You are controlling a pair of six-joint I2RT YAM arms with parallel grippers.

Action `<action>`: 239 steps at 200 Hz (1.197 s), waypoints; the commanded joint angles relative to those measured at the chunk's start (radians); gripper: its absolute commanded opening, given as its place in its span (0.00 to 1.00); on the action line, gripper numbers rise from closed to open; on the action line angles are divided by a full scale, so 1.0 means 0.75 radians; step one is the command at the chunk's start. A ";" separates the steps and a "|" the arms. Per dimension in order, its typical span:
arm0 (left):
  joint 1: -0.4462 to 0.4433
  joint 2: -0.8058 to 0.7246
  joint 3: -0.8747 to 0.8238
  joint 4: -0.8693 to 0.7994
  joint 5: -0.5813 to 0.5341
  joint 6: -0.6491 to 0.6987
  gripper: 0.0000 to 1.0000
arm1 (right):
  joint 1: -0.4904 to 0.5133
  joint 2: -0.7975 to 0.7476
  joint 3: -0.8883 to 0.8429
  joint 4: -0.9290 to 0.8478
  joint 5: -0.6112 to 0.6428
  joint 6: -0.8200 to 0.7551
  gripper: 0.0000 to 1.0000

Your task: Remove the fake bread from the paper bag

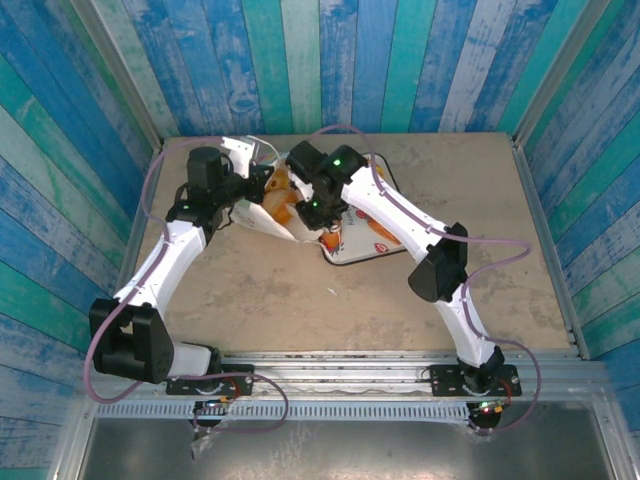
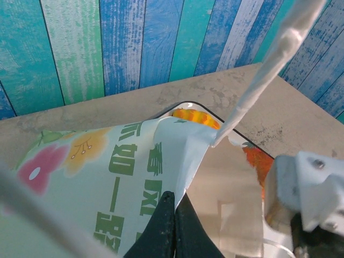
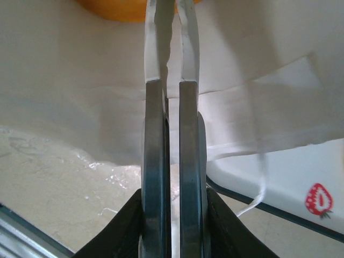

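Note:
The white paper bag (image 1: 262,218) lies slumped at the back of the table, its printed side (image 2: 123,161) facing the left wrist camera. My left gripper (image 1: 246,188) (image 2: 174,203) is shut on the bag's open rim. Orange fake bread (image 1: 283,203) (image 2: 196,115) shows at the bag's mouth. My right gripper (image 1: 313,208) (image 3: 172,215) is shut on the metal tongs (image 3: 161,134), held pressed together. The tong tips reach over the bag's white paper (image 3: 70,80) toward an orange piece of bread (image 3: 118,8) at the top edge.
The white strawberry-print tray (image 1: 378,242) (image 3: 290,183) lies partly under the bag, to its right. A bag handle loop (image 2: 269,59) stretches up across the left wrist view. Blue plank walls enclose the table on three sides.

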 commanded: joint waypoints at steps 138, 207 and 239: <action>-0.003 -0.108 -0.110 0.148 -0.266 -0.145 0.00 | -0.001 -0.049 0.003 0.092 -0.138 0.138 0.27; -0.004 -0.078 -0.114 0.183 -0.231 -0.191 0.00 | 0.004 -0.021 -0.040 0.189 -0.232 0.174 0.36; -0.003 -0.071 -0.119 0.201 -0.231 -0.218 0.00 | 0.004 0.023 -0.037 0.222 -0.270 0.198 0.41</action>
